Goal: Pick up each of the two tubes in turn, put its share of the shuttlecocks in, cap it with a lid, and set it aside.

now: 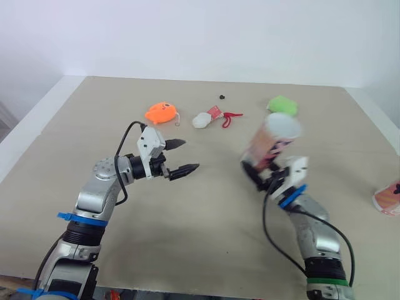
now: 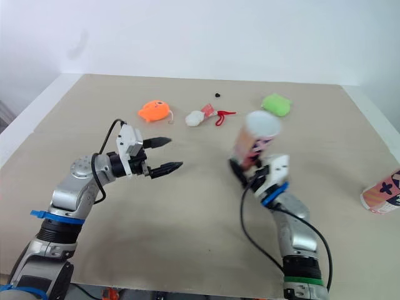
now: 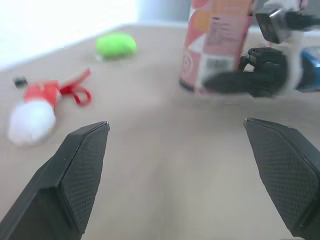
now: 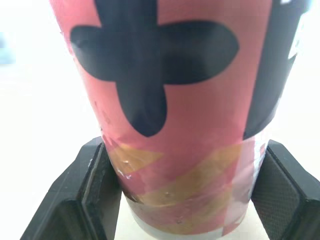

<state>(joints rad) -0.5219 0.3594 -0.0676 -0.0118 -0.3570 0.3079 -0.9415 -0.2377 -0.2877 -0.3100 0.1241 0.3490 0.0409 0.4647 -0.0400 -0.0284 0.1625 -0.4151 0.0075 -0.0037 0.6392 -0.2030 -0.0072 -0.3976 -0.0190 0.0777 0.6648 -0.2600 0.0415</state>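
Two tubes, three shuttlecocks and two grippers show over the beige table. Well left of the held tube, the left gripper hangs above the table, its two fingers spread wide with nothing between them and their tips aimed toward that tube. Left of the held tube and farther from the robot lie the orange shuttlecock and then the white-and-red shuttlecock, with a red ribbon beside it. A small black speck sits farther back still. The green shuttlecock lies just behind the held tube. The held tube, pink with black crosses, has its long axis nearly upright, the white upper end tipped a little right and away. The right gripper pinches its lower part, one finger on each side. Well right of it, the second tube stands upright, cut off by the picture's edge
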